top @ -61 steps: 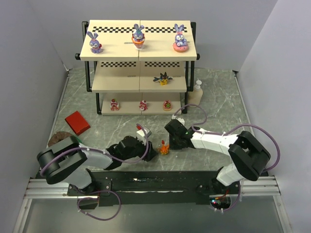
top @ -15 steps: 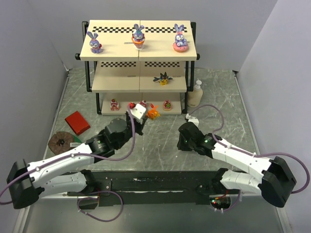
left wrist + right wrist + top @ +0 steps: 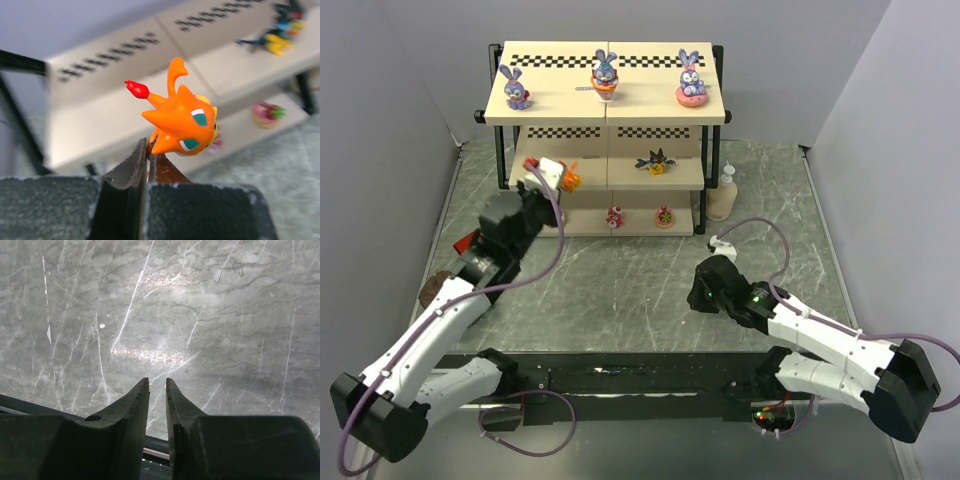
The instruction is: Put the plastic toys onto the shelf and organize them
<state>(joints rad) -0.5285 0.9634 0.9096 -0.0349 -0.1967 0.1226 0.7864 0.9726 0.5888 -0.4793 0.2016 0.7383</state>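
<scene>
My left gripper (image 3: 563,176) (image 3: 148,150) is shut on the orange spiky creature (image 3: 571,179) (image 3: 182,120), pinching its lower end. It holds the toy at the left half of the middle board of the shelf (image 3: 640,95). Three purple-blue bunnies (image 3: 516,90) (image 3: 605,78) (image 3: 690,80) stand on the top board. The dark winged toy (image 3: 657,161) (image 3: 277,37) sits on the middle board. Two red-pink figures (image 3: 615,217) (image 3: 664,215) show on the bottom board. My right gripper (image 3: 704,293) (image 3: 157,382) hovers over bare table, slightly open, nothing between its fingers.
A cream pump bottle (image 3: 725,193) stands by the shelf's right leg. A red block (image 3: 470,241) lies partly under my left arm, with a brown disc (image 3: 432,287) nearer the left wall. Grey walls close in both sides.
My left arm has carried the orange creature from the table up and left, past the bottom board's front, to the middle board's left half. The right arm has drawn back slightly.
</scene>
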